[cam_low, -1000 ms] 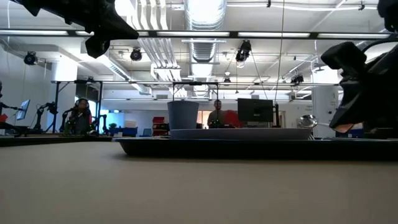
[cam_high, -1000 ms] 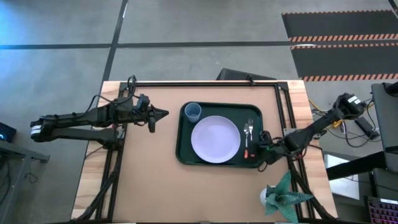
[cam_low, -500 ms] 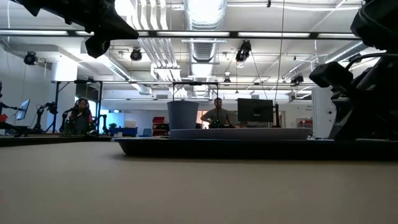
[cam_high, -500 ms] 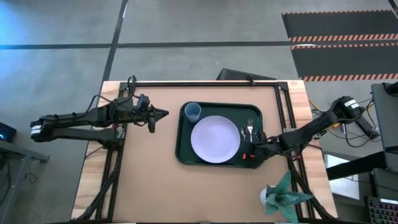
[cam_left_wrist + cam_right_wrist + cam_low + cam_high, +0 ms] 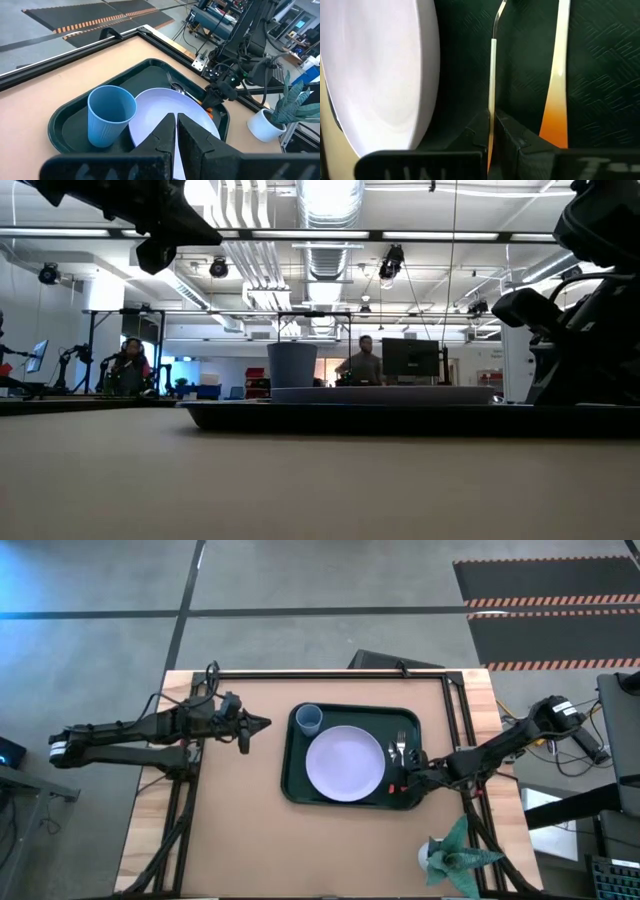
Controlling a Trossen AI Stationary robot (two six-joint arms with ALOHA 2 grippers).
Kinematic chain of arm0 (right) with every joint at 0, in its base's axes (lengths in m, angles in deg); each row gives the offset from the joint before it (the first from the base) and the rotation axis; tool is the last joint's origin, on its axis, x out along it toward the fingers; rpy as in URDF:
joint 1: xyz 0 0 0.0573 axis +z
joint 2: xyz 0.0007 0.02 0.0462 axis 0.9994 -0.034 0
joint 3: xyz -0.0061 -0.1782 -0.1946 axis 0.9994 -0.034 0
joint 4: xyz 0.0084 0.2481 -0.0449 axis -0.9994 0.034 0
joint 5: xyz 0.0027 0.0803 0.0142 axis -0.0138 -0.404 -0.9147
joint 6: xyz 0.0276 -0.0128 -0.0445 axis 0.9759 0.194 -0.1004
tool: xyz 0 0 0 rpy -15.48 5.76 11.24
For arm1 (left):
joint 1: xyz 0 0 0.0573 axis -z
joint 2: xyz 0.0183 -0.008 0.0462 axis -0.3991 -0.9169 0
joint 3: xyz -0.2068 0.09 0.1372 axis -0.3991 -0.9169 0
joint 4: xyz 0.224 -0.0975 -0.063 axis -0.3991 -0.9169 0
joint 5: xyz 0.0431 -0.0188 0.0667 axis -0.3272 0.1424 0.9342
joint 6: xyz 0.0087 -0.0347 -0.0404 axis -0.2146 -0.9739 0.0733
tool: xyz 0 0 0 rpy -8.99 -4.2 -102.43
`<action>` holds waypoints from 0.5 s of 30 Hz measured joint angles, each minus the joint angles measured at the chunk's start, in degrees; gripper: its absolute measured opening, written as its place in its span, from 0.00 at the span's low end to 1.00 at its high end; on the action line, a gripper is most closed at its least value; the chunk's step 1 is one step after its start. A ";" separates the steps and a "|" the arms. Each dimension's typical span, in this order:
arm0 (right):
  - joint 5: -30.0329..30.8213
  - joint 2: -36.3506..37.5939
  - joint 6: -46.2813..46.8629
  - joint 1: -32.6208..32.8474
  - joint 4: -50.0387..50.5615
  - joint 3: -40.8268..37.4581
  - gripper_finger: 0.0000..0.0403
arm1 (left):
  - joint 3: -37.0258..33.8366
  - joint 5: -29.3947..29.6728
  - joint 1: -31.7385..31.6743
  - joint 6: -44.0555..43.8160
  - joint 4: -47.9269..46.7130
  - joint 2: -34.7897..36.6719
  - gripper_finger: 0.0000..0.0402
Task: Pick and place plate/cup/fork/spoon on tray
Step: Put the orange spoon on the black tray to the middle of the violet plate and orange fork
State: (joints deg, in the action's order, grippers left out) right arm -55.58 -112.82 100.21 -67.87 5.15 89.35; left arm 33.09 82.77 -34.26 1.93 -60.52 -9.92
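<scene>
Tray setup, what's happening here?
The tray already carries the plate, the cup at its far-left corner, and the fork along its right side. The right gripper is low over the tray's near-right corner, fingers shut on the spoon, placing it beside the fork. The left gripper hovers shut and empty left of the tray.

No readable text, labels, brands or numbers in any view. Only markings: orange-and-black hazard striping on the dark floor mats (image 5: 545, 602) beyond the table (image 5: 240, 830), and cut-off lettering on the gripper fingers.
</scene>
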 joint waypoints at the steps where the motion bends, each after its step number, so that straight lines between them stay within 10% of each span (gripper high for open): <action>1: -0.10 -0.05 -0.22 0.00 0.00 0.00 0.02 | 0.00 0.02 -0.01 0.00 -0.03 0.00 0.00; 15: -0.55 -0.05 -3.64 0.00 0.22 -0.24 0.07 | 0.00 0.02 -0.02 -0.23 0.02 0.01 0.00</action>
State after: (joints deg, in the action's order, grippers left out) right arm -56.14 -112.87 96.57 -67.87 5.37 89.11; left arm 33.09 82.79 -34.29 1.70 -60.50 -9.92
